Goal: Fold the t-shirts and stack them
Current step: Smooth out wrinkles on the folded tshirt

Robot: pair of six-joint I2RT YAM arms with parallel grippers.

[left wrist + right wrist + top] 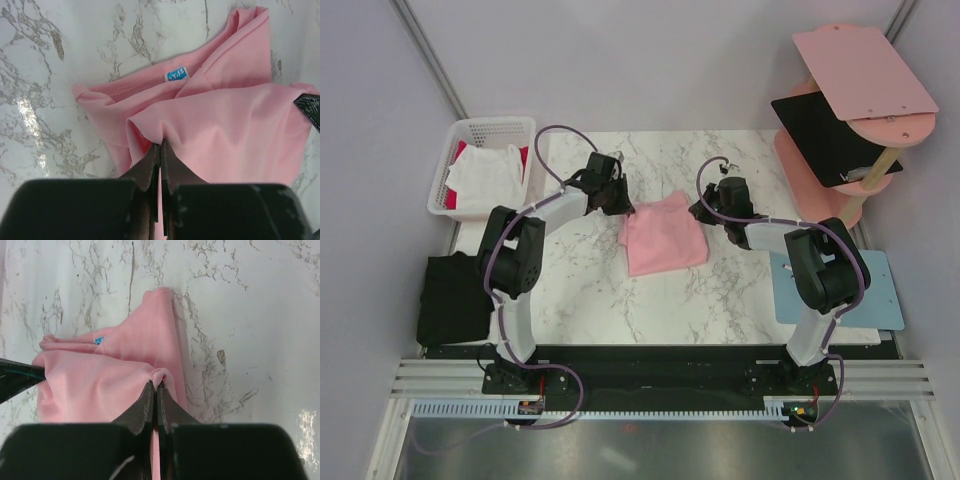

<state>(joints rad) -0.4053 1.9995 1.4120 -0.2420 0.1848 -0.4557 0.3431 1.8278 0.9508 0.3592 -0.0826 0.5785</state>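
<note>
A light pink t-shirt [663,235] lies partly folded in the middle of the marble table. My left gripper [620,205] is shut on a pinch of its cloth at the far left edge [160,142]. My right gripper [704,212] is shut on a pinch at its far right edge [157,385]. The blue neck label [176,75] shows on the lower layer. A black t-shirt [454,297] lies folded at the table's left edge. White [480,176] and red [521,160] shirts sit in the white basket [490,128].
A pink shelf stand [860,70] with a black board [825,135] stands at the back right. A light blue mat [875,300] lies by the right arm's base. Bare marble [720,300] lies in front of the pink shirt.
</note>
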